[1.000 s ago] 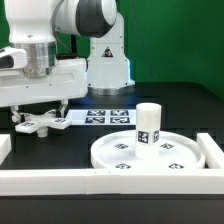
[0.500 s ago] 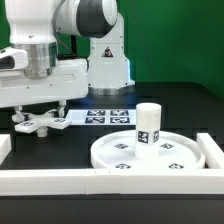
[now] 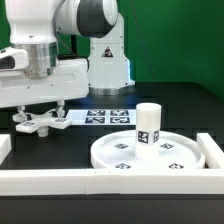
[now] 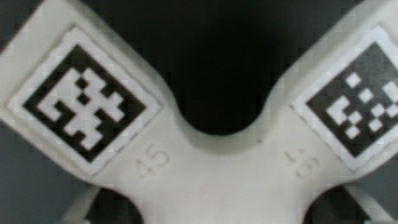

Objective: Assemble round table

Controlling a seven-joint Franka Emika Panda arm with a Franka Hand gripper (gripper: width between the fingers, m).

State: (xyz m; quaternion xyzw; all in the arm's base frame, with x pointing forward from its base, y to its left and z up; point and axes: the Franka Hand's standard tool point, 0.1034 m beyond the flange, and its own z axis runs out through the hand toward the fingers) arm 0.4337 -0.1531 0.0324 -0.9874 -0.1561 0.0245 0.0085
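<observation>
The cross-shaped base (image 3: 38, 123) stands on its short stub on the dark table at the exterior view's left. My gripper (image 3: 42, 112) is lowered straight over it, jaws closed on it. In the wrist view the base (image 4: 210, 160) fills the picture with two tagged arms spreading away. The large round disc (image 3: 105, 150) lies at the front right. The short cylinder leg (image 3: 148, 124) stands upright on it.
The marker board (image 3: 108, 117) lies behind the disc, right of the base. A long white border wall (image 3: 60, 180) runs along the front and up the right side (image 3: 212, 150). The robot's pedestal (image 3: 108, 65) stands at the back.
</observation>
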